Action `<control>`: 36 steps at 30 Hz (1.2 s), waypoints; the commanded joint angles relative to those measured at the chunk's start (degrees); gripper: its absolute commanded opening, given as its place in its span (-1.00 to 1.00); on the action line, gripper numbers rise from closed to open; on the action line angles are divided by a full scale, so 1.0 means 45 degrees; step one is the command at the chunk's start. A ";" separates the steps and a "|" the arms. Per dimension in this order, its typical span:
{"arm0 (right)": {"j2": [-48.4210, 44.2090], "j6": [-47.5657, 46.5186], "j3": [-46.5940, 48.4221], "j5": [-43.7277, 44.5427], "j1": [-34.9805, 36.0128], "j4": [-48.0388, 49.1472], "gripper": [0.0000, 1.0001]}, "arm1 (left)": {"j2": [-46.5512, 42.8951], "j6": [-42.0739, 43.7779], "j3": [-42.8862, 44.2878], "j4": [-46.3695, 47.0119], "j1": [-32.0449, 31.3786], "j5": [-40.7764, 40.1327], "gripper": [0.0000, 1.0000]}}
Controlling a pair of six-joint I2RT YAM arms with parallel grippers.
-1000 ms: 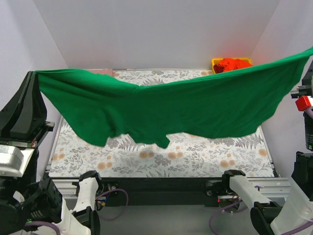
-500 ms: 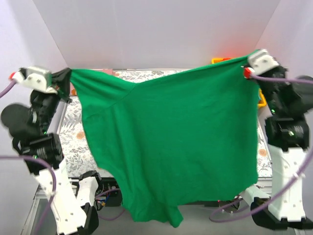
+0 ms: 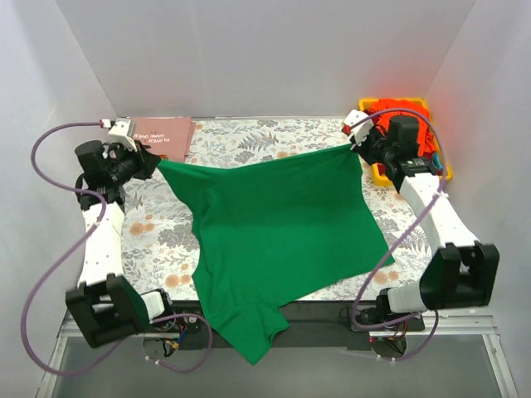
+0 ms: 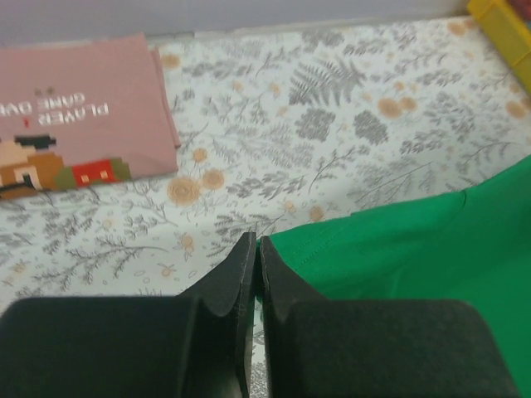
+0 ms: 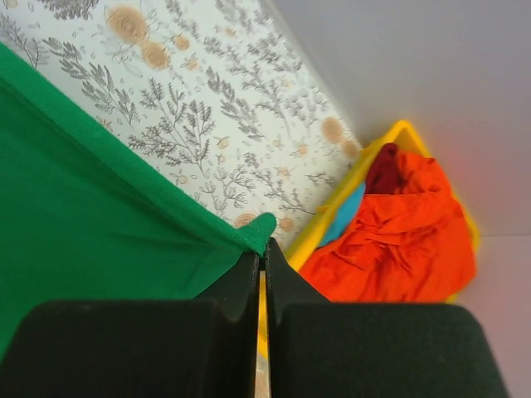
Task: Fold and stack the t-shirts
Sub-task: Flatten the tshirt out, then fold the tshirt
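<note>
Two claws (image 3: pixel 155 163) (image 3: pixel 356 148) tight on green t-shirt (image 3: pixel 278 224)

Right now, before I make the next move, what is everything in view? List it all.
green shirt: one, bright green, spread over the middle of the table, its near part hanging off the near edge.
pink shirt: one, dusty pink with white text, folded flat at the far left corner.
red-orange shirts: a crumpled heap, count unclear, in the bin.
bin: one, yellow, far right corner.
table cover: one, grey-and-orange floral, over the tabletop.
left gripper: one, black, shut on the green shirt's far left corner.
right gripper: one, black, shut on its far right corner, beside the bin.
</note>
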 commanded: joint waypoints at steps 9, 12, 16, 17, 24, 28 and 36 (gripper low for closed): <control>0.5076 -0.0113 0.2614 0.0748 0.0337 0.2209 -0.97 | 0.5600 0.0567 0.1641 0.3345 -0.0860 -0.2517 -1.00; 0.5898 -0.0035 0.3200 0.1061 0.0376 0.2209 -0.97 | 0.7006 0.0684 0.2829 0.3502 -0.1211 -0.4272 -1.00; 0.6348 0.0043 0.3475 0.1296 0.0454 0.2229 -0.97 | 0.8200 0.1386 0.4142 0.3112 -0.2224 -0.6580 -1.00; 0.6426 0.0043 0.3495 0.1335 0.0493 0.2209 -0.97 | 0.8298 0.1485 0.4163 0.3111 -0.2382 -0.6756 -1.00; 0.6895 0.0141 0.3710 0.1803 0.0688 0.2209 -0.97 | 0.8318 0.1779 0.3558 0.2663 -0.3359 -0.7031 -1.00; 0.7013 0.0141 0.3652 0.2232 0.0728 0.2190 -0.97 | 0.8435 0.1837 0.3655 0.2060 -0.3828 -0.6759 -1.00; 0.6934 -0.0015 0.3358 0.2273 0.0727 0.2170 -0.97 | 0.7537 0.1389 0.2876 0.0203 -0.5664 -0.7166 -1.00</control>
